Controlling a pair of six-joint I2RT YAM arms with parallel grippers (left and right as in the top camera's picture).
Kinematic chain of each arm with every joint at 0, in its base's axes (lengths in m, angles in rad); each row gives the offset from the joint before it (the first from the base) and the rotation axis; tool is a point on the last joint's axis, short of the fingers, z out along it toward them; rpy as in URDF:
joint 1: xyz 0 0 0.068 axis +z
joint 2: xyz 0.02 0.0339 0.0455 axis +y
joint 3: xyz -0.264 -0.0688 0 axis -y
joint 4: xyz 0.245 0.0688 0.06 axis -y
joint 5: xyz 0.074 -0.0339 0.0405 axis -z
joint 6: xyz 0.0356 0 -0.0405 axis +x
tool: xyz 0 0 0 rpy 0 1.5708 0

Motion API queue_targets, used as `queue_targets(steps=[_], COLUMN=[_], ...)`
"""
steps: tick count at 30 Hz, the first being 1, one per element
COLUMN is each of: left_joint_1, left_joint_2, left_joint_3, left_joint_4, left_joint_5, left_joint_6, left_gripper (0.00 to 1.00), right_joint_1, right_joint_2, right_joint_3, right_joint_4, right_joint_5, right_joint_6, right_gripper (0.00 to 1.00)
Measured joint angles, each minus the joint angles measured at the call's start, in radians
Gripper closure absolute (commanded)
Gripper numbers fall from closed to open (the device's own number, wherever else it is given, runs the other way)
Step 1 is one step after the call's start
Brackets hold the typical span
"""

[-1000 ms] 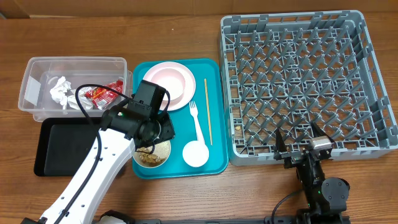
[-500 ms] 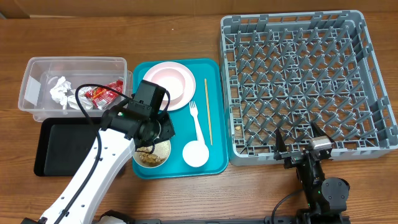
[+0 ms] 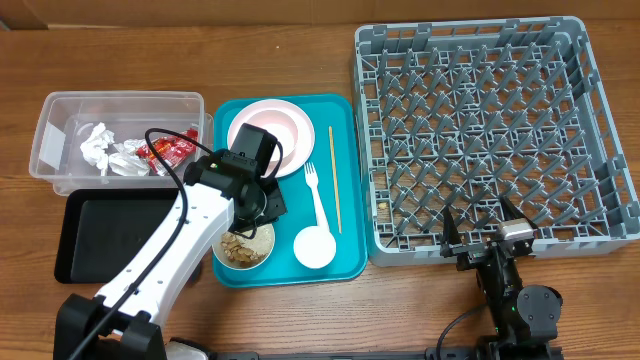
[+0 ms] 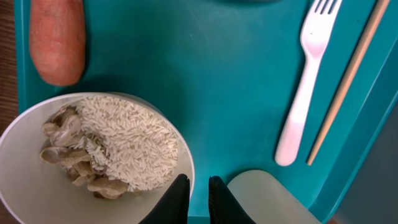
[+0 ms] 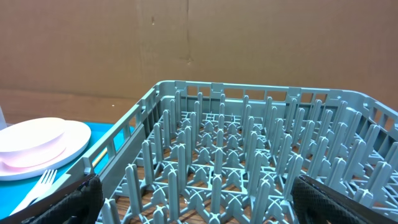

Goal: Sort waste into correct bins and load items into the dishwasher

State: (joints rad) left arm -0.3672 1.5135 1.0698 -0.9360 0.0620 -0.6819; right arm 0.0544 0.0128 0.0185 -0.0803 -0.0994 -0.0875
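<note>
wood table [image 3: 300, 60] | L gripper [image 4: 198, 199] nearly shut above rice bowl [image 4: 18, 168] rim, R gripper [image 3: 480, 225] apart | risk: one-sided pinch, tilt spills rice [image 4: 130, 143]

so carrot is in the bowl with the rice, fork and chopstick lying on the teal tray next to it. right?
Not quite. The carrot isn't in the bowl; it lies on the teal tray beside the bowl, clear of its rim, as the left wrist view shows. The rice is in the bowl, and the fork and chopstick do lie on the tray.
</note>
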Motion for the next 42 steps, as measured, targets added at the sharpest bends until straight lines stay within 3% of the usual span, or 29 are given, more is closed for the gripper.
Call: queue_targets(steps=[4,9,36,42], left_joint_1=[0.000,0.000,0.000,0.000], left_joint_2=[0.011,0.011,0.012,0.012], left_joint_3=[0.000,0.000,-0.011,-0.093], left_joint_4=[0.010,0.011,0.050,0.123], left_joint_5=[0.000,-0.007,-0.034,-0.033], left_joint_6=[0.000,0.000,0.000,-0.002], left_gripper=[0.76,0.73,0.71,0.65], right_joint_1=[0.000,0.000,0.000,0.000], right_joint_2=[0.000,0.000,0.000,0.000], right_joint_3=[0.000,0.000,0.000,0.000], right_joint_4=[0.000,0.001,0.001,0.001], right_joint_5=[0.000,0.000,0.000,0.000], right_joint_6=[0.000,0.000,0.000,0.000], right_gripper=[0.00,0.00,0.00,0.00])
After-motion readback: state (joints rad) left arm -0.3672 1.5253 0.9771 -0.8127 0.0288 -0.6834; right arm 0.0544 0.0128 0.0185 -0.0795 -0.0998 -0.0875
